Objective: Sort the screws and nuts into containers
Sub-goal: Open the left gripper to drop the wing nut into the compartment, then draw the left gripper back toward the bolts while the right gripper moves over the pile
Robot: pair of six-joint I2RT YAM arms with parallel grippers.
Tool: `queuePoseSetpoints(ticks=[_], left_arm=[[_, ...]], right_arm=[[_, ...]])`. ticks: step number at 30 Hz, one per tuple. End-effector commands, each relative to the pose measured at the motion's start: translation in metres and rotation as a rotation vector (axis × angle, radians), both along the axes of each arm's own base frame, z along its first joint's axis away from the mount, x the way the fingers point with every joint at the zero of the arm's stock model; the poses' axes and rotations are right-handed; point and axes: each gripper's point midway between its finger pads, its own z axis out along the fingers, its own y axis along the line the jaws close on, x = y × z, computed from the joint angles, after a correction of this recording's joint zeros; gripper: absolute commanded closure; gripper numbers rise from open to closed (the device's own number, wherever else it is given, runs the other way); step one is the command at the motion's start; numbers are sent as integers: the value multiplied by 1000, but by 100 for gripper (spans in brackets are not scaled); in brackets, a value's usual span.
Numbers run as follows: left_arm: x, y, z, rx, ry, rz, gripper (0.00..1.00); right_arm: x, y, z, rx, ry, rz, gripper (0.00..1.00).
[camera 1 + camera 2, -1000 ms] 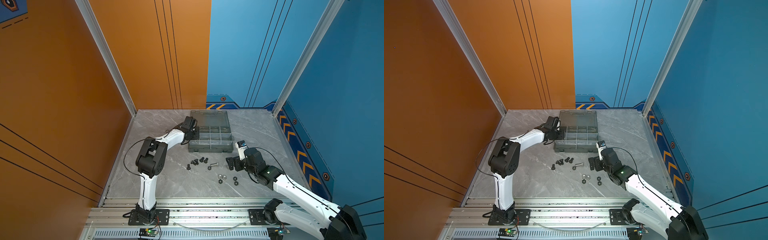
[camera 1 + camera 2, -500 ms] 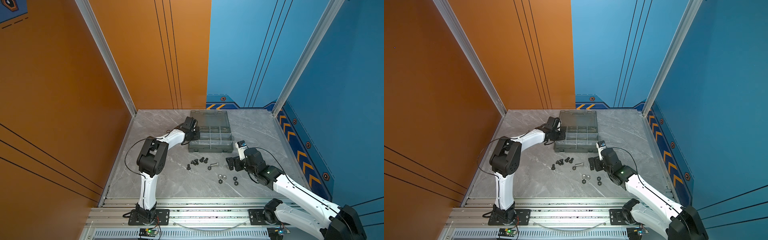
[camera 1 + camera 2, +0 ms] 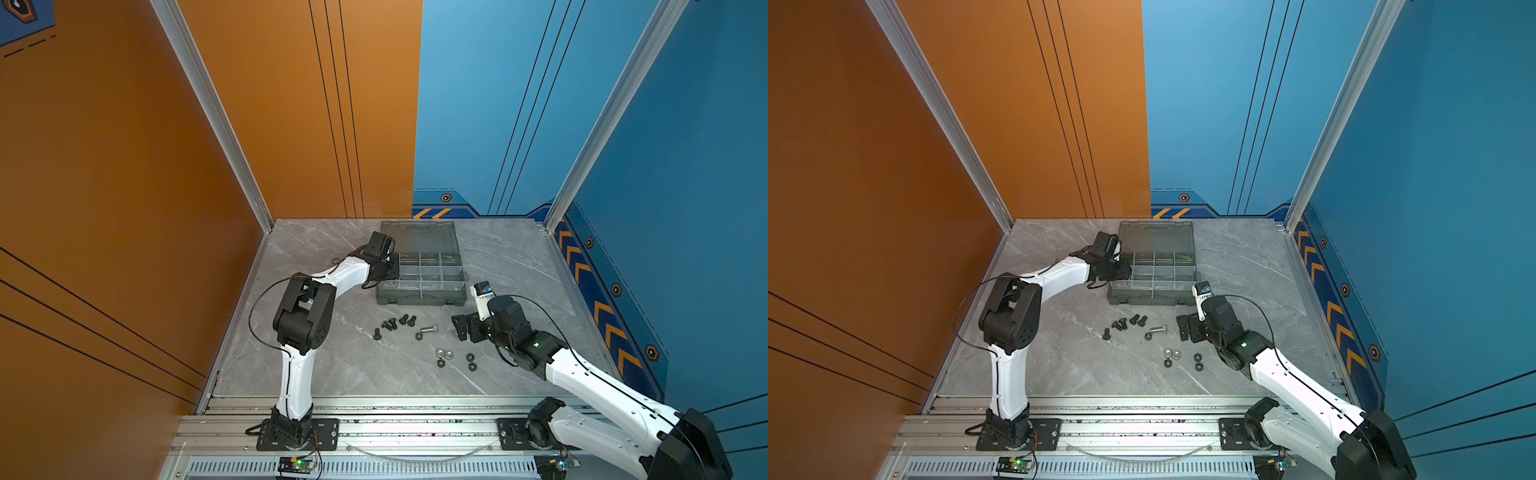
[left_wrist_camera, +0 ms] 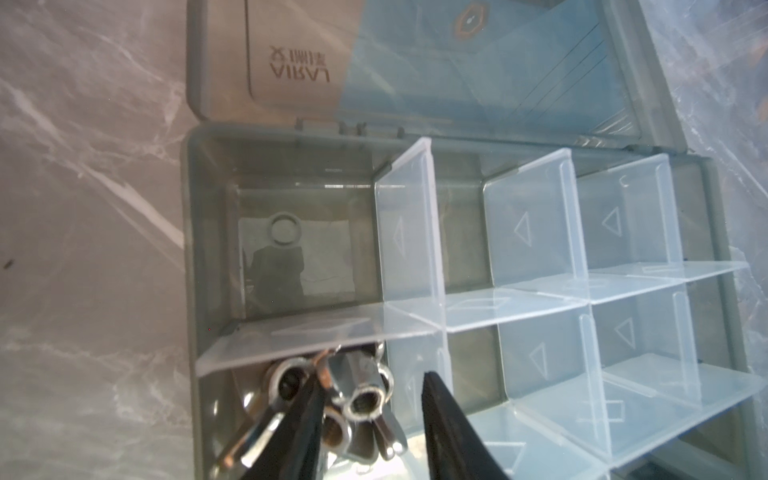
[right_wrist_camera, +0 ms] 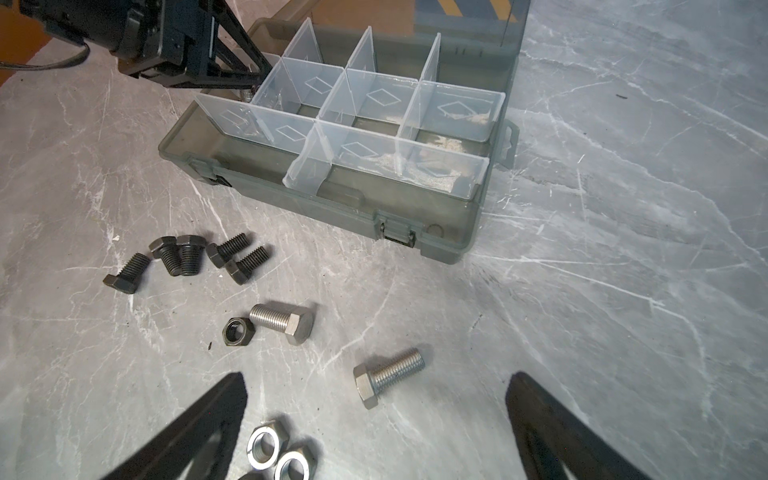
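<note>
The dark grey organiser case (image 3: 419,297) (image 3: 1150,300) lies open, its containers split by clear dividers. My left gripper (image 3: 390,270) (image 4: 374,376) hangs open over the middle compartment on the case's left side (image 4: 191,249), where several silver wing nuts (image 4: 361,399) lie. Several black bolts (image 3: 395,323) (image 5: 187,257) lie in front of the case. A silver bolt (image 5: 286,322) rests beside a black nut (image 5: 237,331). My right gripper (image 3: 461,328) (image 5: 376,376) is wide open above a second silver bolt (image 5: 388,376). Two silver hex nuts (image 5: 266,446) (image 3: 444,353) lie near it.
The smoky lid (image 3: 419,237) lies flat behind the case. Three black hex nuts (image 3: 471,361) sit on the marble table towards the front. An orange wall stands on the left and a blue wall on the right.
The left gripper's jaws have parted over the wing-nut compartment. Neither arm has visibly shifted.
</note>
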Motion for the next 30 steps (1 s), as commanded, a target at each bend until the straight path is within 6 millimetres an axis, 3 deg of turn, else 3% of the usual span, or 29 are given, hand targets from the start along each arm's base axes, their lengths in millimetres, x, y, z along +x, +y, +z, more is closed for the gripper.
queuePoseSetpoints(ticks=[1, 9, 15, 19, 22, 30], left_arm=[[-6, -2, 40, 1, -51, -13, 58], [-30, -2, 95, -16, -142, -32, 53], [-59, -3, 115, -42, -156, -57, 47], [-79, -1, 113, -65, -132, -56, 44], [-97, -2, 106, -65, -120, -72, 37], [-139, -7, 75, -73, -62, -58, 32]], right_arm=[[-1, -3, -4, -19, 10, -12, 0], [0, -3, -4, -22, 10, -11, 0], [-1, -4, -7, -26, 16, -13, 0], [-2, -3, -9, -28, 22, -5, 0], [-4, 1, -11, -30, 22, 31, 0], [-17, 16, -15, 1, 62, 142, 0]])
